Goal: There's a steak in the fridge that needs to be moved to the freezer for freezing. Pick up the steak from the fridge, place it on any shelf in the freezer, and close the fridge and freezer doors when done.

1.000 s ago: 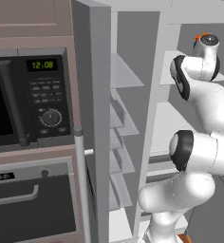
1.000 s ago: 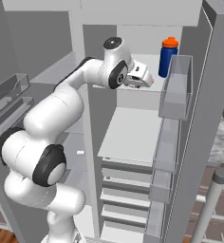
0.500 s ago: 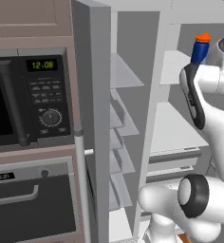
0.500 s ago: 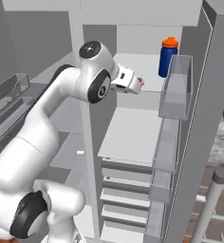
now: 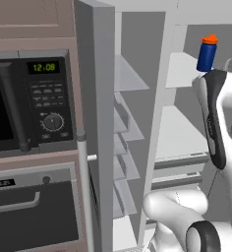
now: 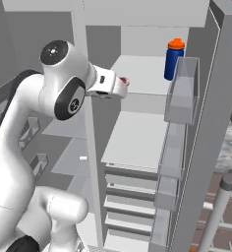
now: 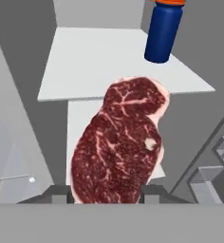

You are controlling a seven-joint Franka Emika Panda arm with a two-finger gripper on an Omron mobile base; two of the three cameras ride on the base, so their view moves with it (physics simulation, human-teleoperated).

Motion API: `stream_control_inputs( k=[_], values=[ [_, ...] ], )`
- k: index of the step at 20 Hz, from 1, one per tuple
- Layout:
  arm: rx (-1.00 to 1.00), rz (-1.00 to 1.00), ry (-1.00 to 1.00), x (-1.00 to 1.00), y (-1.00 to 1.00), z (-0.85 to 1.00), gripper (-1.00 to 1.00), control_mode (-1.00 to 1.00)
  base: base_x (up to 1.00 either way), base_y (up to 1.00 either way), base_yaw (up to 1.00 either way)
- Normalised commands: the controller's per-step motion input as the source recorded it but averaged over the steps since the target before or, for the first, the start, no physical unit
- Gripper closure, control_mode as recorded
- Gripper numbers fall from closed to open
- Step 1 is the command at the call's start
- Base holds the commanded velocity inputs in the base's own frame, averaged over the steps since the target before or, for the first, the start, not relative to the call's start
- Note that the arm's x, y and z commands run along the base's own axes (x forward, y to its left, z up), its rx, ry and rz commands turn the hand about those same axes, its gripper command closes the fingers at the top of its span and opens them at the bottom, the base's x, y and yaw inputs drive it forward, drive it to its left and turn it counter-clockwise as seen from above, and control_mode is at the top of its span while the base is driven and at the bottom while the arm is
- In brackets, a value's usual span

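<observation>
In the left base view the freezer with its stacked clear shelves fills the middle of the frame beside its open grey door, the fridge lies to the right, and a blue bottle stands on the fridge's top shelf at upper right. In the right base view the gripper sits at upper centre, in front of the fridge's upper shelf, with a sliver of the steak at its tip. In the hand view the steak fills the centre, pinched at its lower end between the widely set fingers, lifted clear of the white shelf, with the bottle at the top.
</observation>
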Motion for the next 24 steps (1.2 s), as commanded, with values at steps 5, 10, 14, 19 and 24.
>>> stream_control_inputs(
  k=[5,10,14,19,24],
  values=[
    [0.00,0.17,0.04,-1.00,0.81,0.20,1.00,-1.00,0.00,0.00,0.00],
    [-0.01,0.16,-0.04,-0.86,0.91,0.13,1.00,-1.00,0.00,0.00,0.00],
    [0.00,0.14,-0.02,-0.08,0.57,0.08,1.00,-1.00,0.00,0.00,0.00],
    [0.00,0.10,0.00,0.22,0.55,0.03,1.00,-1.00,0.00,0.00,0.00],
    [0.00,0.04,0.00,0.29,0.65,0.00,1.00,-1.00,0.00,0.00,0.00]
  ],
)
